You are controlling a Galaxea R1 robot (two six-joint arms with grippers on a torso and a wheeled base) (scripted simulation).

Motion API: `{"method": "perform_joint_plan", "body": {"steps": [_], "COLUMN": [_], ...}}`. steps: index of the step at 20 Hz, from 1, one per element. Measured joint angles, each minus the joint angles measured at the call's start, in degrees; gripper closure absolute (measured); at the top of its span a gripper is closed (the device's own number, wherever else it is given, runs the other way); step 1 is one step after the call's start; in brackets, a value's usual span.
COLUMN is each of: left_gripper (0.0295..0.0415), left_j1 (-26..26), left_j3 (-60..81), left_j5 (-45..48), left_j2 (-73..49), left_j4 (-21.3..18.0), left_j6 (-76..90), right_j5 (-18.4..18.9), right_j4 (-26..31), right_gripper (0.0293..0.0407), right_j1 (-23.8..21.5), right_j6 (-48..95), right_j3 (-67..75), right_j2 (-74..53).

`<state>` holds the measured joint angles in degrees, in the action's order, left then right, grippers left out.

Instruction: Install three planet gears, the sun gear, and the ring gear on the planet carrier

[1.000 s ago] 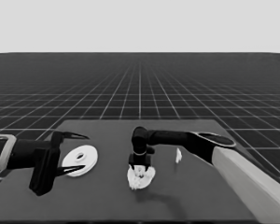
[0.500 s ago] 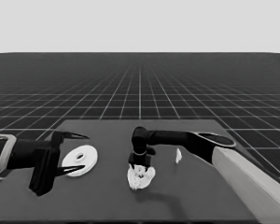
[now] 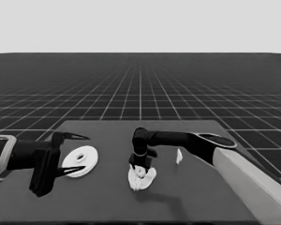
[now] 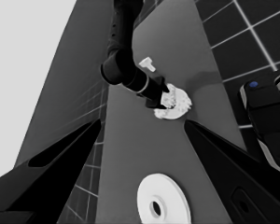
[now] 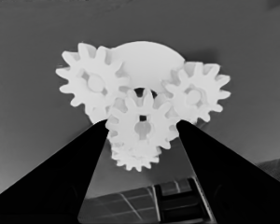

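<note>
The smaller round part point(image 3: 149, 181) lies at mid-table with toothed gears on it. In the right wrist view two planet gears point(image 5: 92, 83) point(image 5: 194, 94) sit on the part's white face point(image 5: 149, 53), and a third point(image 5: 135, 159) peeks out lower down. My right gripper point(image 3: 140, 168) point(image 5: 142, 122) stands straight over the part, shut on a fourth small gear point(image 5: 142, 125) at the middle. The larger round part point(image 3: 80, 161) point(image 4: 163, 204) lies flat at the left, under the waiting left gripper point(image 3: 84, 153) point(image 4: 143, 122), whose fingers are open and apart from it.
A thin white piece point(image 3: 179, 156) point(image 4: 148, 63) lies on the table to the right of the smaller round part. The right arm's pale grey part point(image 3: 253, 183) fills the lower right corner. Dark machinery with blue lights point(image 4: 266, 121) shows past the table's edge.
</note>
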<state>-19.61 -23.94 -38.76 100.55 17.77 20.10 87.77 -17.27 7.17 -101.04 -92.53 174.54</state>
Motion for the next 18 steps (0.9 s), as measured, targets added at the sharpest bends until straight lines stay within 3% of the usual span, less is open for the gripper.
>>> {"method": "perform_joint_plan", "body": {"steps": [18], "left_gripper": [0.0326], "left_j1": [0.0], "left_j3": [0.0], "left_j5": [0.0], "left_j2": [0.0], "left_j4": [0.0], "left_j6": [0.0], "right_j5": [0.0], "right_j4": [0.0], "right_gripper": [0.0391], "right_j1": [0.0], "right_j6": [-10.8], "right_j3": [0.0], "right_j2": [0.0]}}
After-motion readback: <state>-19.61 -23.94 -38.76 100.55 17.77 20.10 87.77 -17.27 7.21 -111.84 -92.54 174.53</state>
